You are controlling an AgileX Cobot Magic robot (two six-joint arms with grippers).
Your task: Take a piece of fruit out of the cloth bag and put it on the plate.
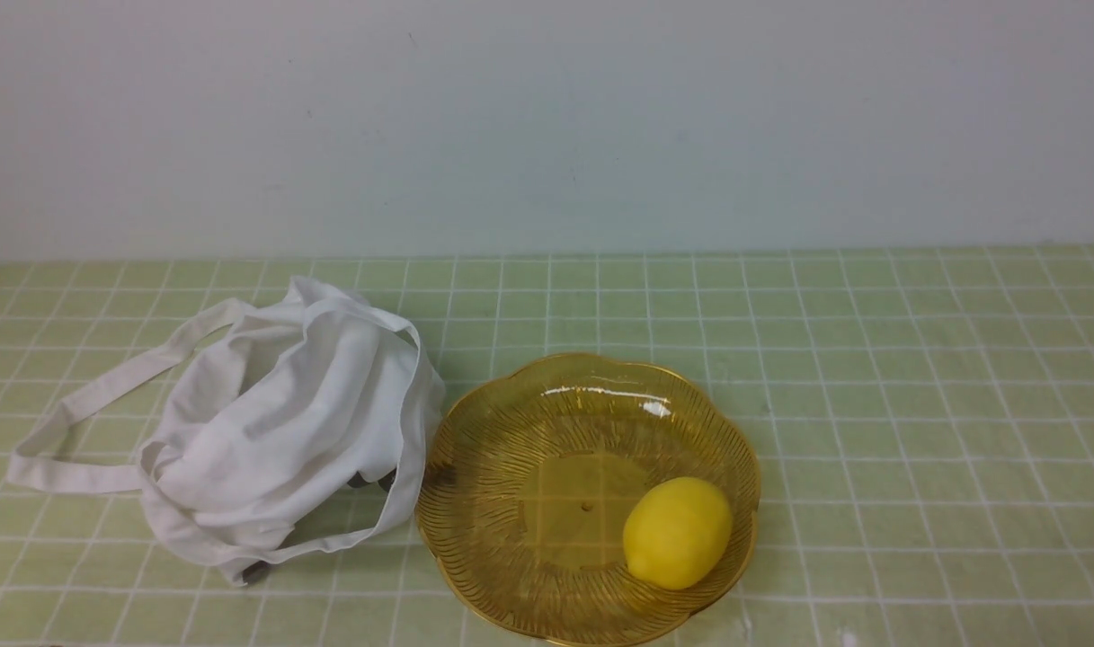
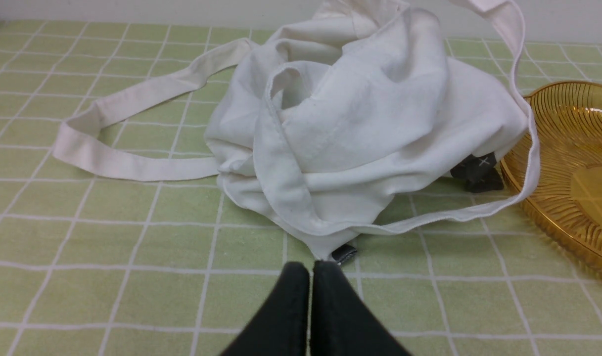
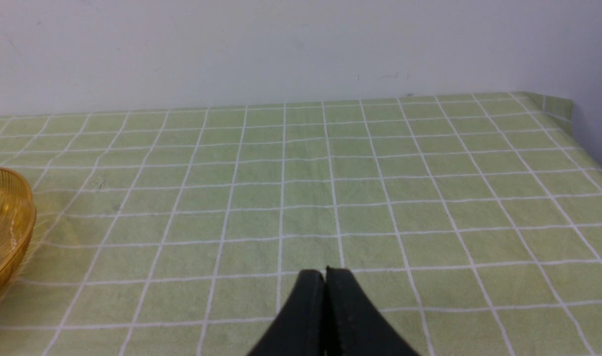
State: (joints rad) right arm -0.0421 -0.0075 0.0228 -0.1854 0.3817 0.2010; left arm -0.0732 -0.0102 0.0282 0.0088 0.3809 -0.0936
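Both grippers are seen closed and empty: the left gripper [image 2: 310, 264] just short of the cloth bag [image 2: 360, 123], the right gripper [image 3: 325, 271] over bare checked cloth. A smooth, bright yellow, lemon-shaped fruit [image 1: 677, 532] is seen lying inside the plate [image 1: 511, 449], toward the table's near edge. Ribbed translucent amber plastic with a scalloped rim forms the plate. Crumpled soft white fabric with long straps lies just beside it on the green checked tablecloth [image 1: 915, 404].
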